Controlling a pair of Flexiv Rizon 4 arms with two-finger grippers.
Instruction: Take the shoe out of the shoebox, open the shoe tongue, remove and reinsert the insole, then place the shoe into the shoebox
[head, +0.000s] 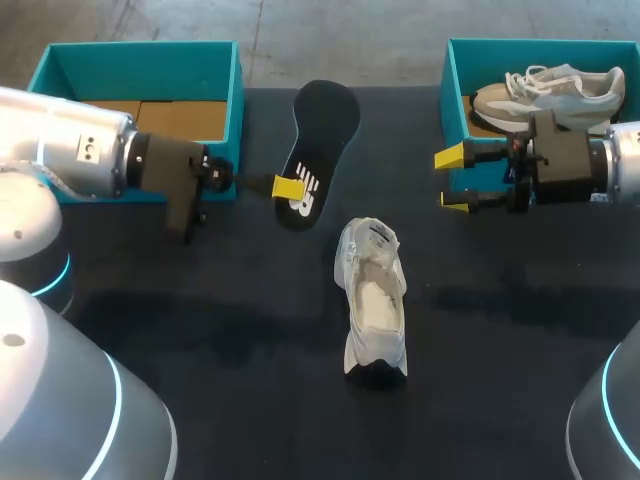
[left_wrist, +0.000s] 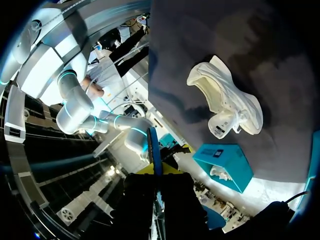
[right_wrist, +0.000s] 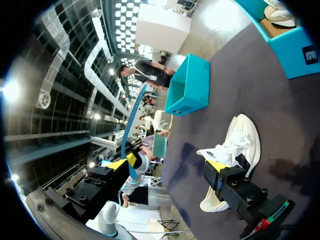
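A white shoe (head: 373, 300) lies on the dark table, its tongue pulled open and its heel toward me. My left gripper (head: 285, 187) is shut on the heel end of the black insole (head: 320, 140), holding it above the table between the two boxes. In the left wrist view the insole (left_wrist: 154, 147) shows edge-on between the gripper (left_wrist: 156, 170), with the shoe (left_wrist: 225, 100) off ahead. My right gripper (head: 455, 178) stands open and empty in front of the right shoebox (head: 455, 95). In its own view the right gripper (right_wrist: 165, 165) has the shoe (right_wrist: 237, 140) just beyond one finger.
The right teal shoebox holds a second, beige shoe (head: 550, 90). An empty teal shoebox (head: 140, 70) stands at the back left, behind my left arm, and appears as the box (right_wrist: 187, 87) in the right wrist view. Bare table lies around the white shoe.
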